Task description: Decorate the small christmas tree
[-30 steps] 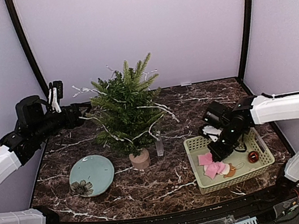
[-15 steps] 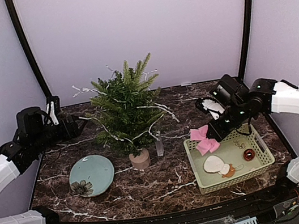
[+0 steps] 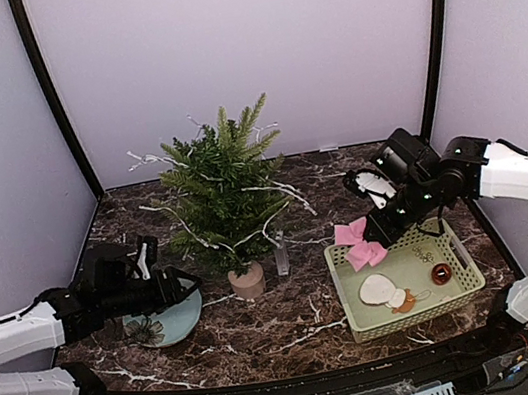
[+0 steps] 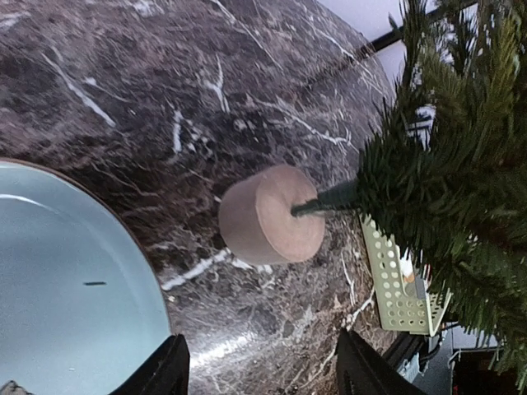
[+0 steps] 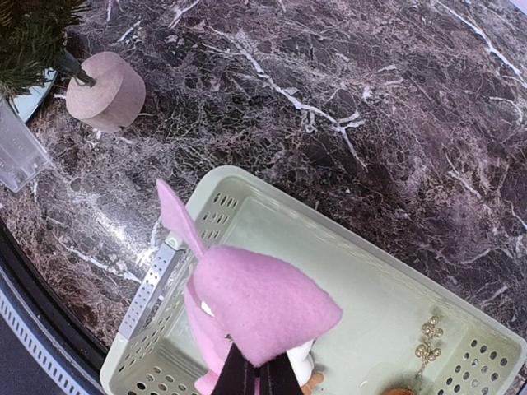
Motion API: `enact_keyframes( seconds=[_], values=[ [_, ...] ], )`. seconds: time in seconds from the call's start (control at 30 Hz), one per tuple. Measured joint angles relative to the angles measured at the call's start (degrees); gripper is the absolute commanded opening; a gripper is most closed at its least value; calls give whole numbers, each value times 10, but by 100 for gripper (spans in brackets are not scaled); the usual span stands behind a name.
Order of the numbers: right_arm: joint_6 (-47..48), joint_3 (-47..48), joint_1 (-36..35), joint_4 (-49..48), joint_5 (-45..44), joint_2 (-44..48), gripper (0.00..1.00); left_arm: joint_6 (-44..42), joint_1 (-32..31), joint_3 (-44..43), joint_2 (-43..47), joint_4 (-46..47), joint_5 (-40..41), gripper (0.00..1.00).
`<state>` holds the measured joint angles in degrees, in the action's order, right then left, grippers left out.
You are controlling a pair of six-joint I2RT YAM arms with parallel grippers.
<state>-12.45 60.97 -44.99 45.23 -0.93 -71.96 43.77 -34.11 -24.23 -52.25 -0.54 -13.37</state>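
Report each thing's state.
Small dark-green christmas tree in beige-pink pot: upright, white strand draped.
Pale-green perforated plastic basket: on table, holding ornaments.
Pink felt bow: held above basket.
Light-blue round plate: flat on table.
Left fingers: open, empty.
Right fingers: shut on bow.

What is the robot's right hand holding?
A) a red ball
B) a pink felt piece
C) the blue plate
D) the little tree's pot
B: the right gripper is shut on the pink felt piece and holds it above the left rim of the green basket, as the right wrist view also shows.
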Motion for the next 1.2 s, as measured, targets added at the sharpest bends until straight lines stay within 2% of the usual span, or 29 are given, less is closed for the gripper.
enact_keyframes(
  seconds=[0.2,0.57,0.87,1.2],
  values=[
    [1,0,0,-1,-2,11,0,64,-75,21,-97,116,1,61],
    [5,0,0,-2,-4,24,0,121,-97,1,-266,265,3,57],
    [15,0,0,-3,-4,45,0,140,-99,-34,-348,332,3,55],
    [15,0,0,-4,-4,45,0,173,-116,-35,-386,371,5,51]
  ],
)
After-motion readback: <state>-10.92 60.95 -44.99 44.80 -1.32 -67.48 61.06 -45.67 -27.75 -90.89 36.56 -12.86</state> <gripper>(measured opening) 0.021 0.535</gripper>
